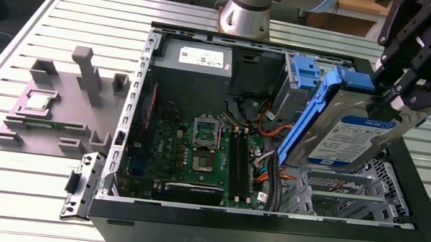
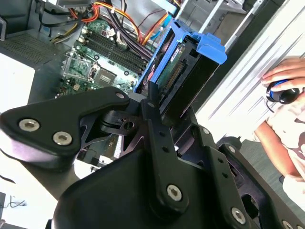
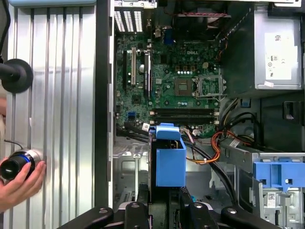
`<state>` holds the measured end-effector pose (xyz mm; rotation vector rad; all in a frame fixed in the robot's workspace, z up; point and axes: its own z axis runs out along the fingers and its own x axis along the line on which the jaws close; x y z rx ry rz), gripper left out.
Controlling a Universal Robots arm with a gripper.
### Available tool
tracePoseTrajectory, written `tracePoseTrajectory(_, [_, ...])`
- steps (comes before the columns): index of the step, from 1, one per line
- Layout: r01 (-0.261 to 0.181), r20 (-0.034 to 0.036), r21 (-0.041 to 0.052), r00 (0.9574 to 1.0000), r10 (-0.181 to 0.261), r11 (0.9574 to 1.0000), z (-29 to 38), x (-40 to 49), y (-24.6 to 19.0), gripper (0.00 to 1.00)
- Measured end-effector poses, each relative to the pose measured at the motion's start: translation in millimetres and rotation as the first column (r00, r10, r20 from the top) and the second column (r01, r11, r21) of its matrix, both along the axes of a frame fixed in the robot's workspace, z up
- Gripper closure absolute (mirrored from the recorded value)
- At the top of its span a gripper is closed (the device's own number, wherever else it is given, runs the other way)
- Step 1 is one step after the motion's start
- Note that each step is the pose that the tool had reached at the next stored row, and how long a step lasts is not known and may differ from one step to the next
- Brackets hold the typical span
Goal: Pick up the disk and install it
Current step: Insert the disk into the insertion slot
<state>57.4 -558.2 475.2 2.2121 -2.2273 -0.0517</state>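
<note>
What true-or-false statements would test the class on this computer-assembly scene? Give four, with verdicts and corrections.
1. The gripper is shut on the disk. True.
2. A processor chip rests on the grey fixture outside the computer case. True.
3. The disk lies flat on the grey fixture. False: it is held tilted over the open computer case.
4. The computer case is closed. False: it is open, showing the motherboard.

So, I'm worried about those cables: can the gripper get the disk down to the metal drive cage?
Probably yes. The gripper holds the disk tilted right above the open cage; the orange cables seem to lie beside it, not across its top.
</note>
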Motion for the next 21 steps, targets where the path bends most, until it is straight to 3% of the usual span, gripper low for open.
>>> tracePoseTrajectory(4, [0.0, -0.0001, 0.0001, 1.0, 0.0, 1.0, -0.4, 3.3, -2.9, 0.65])
tracePoseTrajectory(14, [0.0, -0.0052, 0.0001, 1.0, 0.0, 1.0, -1.4, 35.0, -3.9, 0.65])
tracePoseTrajectory(21, [0.0, -0.006, 0.0, 1.0, 0.0, 1.0, -3.5, 47.5, -8.7, 0.65])
